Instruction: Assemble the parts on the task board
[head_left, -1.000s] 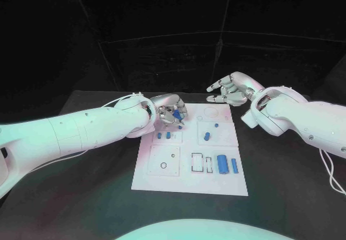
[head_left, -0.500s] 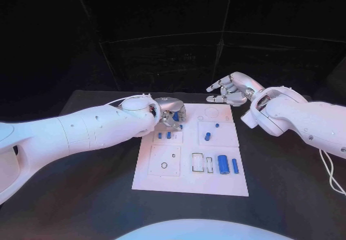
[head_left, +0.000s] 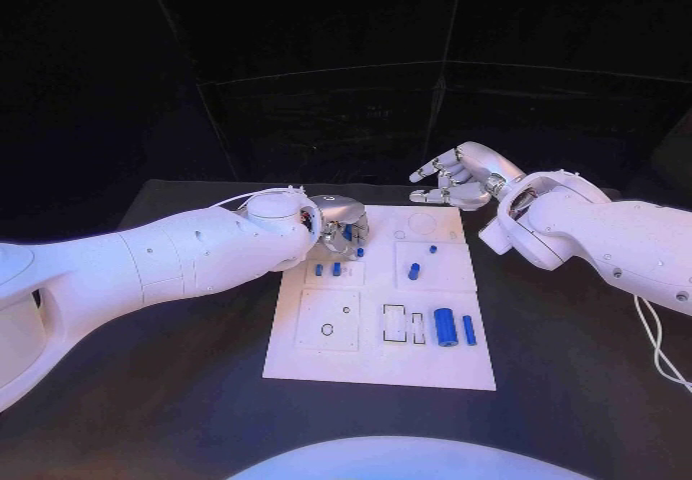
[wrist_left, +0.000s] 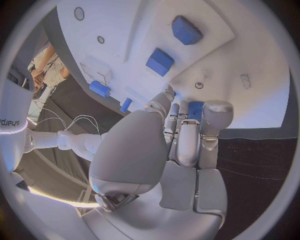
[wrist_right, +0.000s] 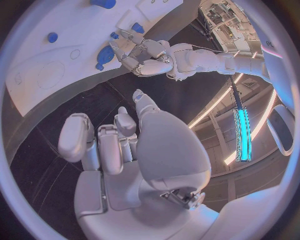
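Observation:
The white task board (head_left: 378, 360) lies in the middle of the black table. My left hand (head_left: 339, 222) hangs low over the board's far left corner and reaches for a small blue part (head_left: 348, 233) on the board; the same part (wrist_left: 195, 109) shows between the fingers in the left wrist view. Loose blue parts lie on the board: two small ones (head_left: 327, 268) just below the left hand, one (head_left: 414, 270) mid-board, and two long ones (head_left: 456, 328) at the near right. My right hand (head_left: 456, 176) hovers past the board's far right corner, fingers loosely apart and holding nothing.
Rectangular outlines and a small round hole (head_left: 327, 330) mark the board's near half. The right wrist view looks across the board (wrist_right: 56, 70) at my left hand (wrist_right: 147, 54) and a blue part (wrist_right: 104, 56) beside it. Black table surrounds the board.
My left hand has turned and dropped closer to the board's far left corner, not yet holding the blue part. The right hand has barely shifted.

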